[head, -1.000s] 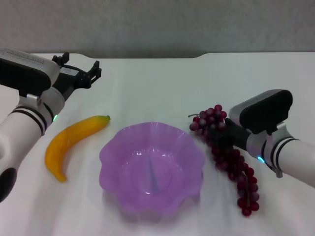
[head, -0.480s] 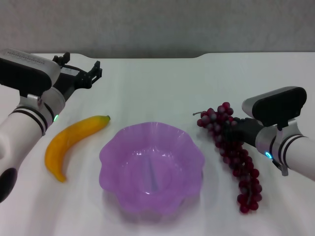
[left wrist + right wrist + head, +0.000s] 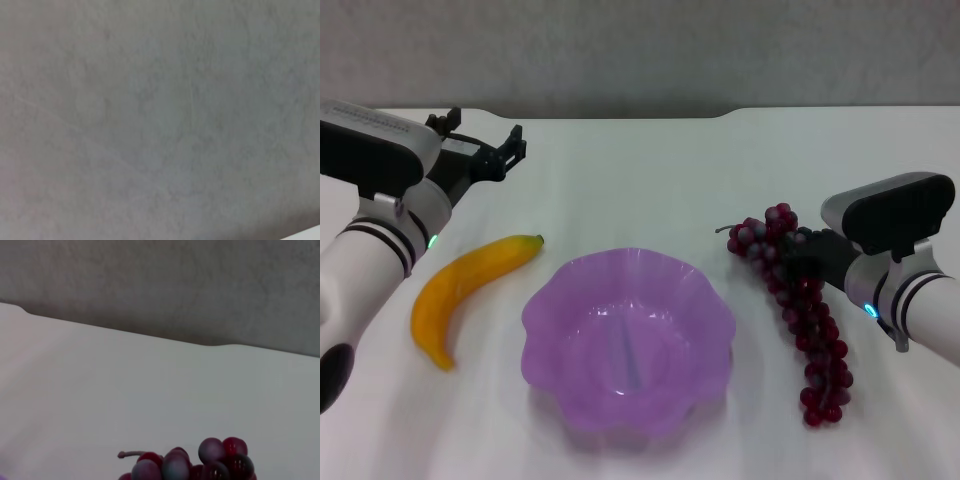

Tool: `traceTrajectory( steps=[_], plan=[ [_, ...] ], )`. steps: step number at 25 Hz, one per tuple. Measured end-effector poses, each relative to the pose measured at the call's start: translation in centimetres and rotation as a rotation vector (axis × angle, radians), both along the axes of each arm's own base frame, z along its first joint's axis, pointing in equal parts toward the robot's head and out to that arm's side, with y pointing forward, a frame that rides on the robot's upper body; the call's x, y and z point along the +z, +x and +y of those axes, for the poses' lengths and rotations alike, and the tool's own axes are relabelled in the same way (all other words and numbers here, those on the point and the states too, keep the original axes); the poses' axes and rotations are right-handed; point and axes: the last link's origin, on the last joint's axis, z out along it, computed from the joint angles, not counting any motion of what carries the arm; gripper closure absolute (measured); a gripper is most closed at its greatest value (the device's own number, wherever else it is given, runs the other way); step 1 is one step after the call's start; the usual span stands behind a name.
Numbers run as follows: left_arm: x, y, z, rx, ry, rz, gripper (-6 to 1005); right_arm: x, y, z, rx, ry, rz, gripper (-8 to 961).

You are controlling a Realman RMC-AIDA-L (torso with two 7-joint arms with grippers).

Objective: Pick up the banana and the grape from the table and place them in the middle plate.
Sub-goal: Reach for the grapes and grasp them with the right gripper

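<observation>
Grape (image 3: 802, 312) shifted rightward with right tool (image 3: 810, 262), grip state unclear; stem end away from robot

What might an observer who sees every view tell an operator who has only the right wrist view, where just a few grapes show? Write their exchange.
Operator: What holds the grape?
Observer: The right claw grips the grape near its upper end.
Operator: Where is the middle plate?
Observer: The middle plate sits just left of the bunch, with nothing in it.
Operator: And the banana?
Observer: The banana lies on the table left of the plate, with the left claw raised beyond it.
</observation>
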Motion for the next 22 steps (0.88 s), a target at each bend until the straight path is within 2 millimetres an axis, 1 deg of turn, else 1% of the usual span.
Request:
traceTrajectory(
  steps=[10,22],
  plan=[
    [0.04,0.0,0.01,0.0,0.001,0.004,136,-0.18,-0.41,0.02,0.026,-0.008,-0.01,714],
    [0.06,-0.14,-0.02,0.003,0.0,0.007,136,0.04,-0.54,0.04,0.044,0.021,0.006,726]
  ],
)
